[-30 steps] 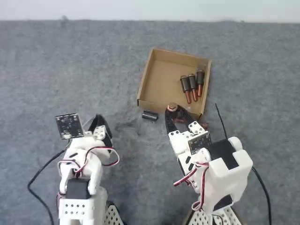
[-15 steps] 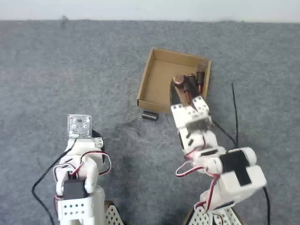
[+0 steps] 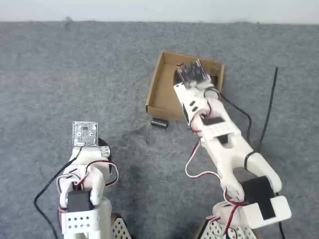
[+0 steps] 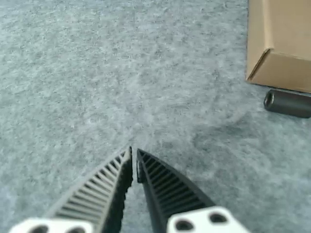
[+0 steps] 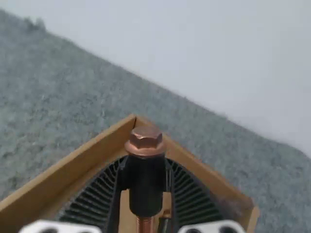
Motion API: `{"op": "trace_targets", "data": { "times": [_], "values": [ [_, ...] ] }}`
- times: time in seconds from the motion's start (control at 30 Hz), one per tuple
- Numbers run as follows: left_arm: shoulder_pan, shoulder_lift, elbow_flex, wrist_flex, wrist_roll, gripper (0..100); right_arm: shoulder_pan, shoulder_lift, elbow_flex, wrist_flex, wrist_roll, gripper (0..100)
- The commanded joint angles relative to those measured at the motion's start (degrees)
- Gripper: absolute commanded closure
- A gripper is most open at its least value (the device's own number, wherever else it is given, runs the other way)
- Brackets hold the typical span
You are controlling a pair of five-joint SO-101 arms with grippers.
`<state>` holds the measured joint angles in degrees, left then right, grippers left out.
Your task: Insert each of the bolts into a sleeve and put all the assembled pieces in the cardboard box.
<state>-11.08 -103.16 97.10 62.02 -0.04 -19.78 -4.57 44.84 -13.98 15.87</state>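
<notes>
Right now the right gripper [image 5: 145, 167] is hanging over the open brown cardboard box [image 3: 160, 84], pinching a black cylindrical sleeve [image 5: 145, 187] with a copper hex-head bolt [image 5: 144, 141] seated in it. 1 loose black sleeve [image 3: 159, 122] is lying just outside the box's near wall. The left gripper [image 4: 133, 154], its fingers pressed together, is hovering over the grey carpet [image 3: 75, 74], well apart from the box.

In the high view, the white right arm [image 3: 219, 134] covers the right half of the brown open cardboard box [image 3: 160, 84] and hides what lies there. In the left wrist view, that box and the loose black cylindrical sleeve [image 4: 287, 103] just beside its corner are cut off by the picture's edge. In the right wrist view, the sleeved copper hex-headed bolt [image 5: 144, 174], over the box's corner, has its shank running out of the picture.
</notes>
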Motion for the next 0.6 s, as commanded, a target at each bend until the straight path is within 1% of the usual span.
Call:
{"op": "trace_targets", "data": {
  "times": [0.0, 0.13, 0.3, 0.43, 0.57],
  "values": [
    [-0.4, -1.2, -0.6, 0.3, -0.5, 99, 0.5, -4.7, -12.8, 16.8, 0.7, 99.2],
    [-0.4, -1.2, -0.6, 0.3, -0.5, 99, 0.5, -3.3, -19.7, 29.3, 0.7, 99.2],
    [-0.5, -1.2, -0.6, 0.3, -0.5, 99, 0.7, 4.9, -29.8, 43.1, 0.7, 99.0],
    [-0.5, -1.2, -0.6, 0.3, -0.5, 99, 0.7, 11.4, -37.0, 49.5, 0.7, 98.9],
    [-0.5, -1.2, -0.6, 0.3, -0.5, 99, 0.7, 16.2, -41.3, 51.8, 0.7, 98.6]
  ]
}}
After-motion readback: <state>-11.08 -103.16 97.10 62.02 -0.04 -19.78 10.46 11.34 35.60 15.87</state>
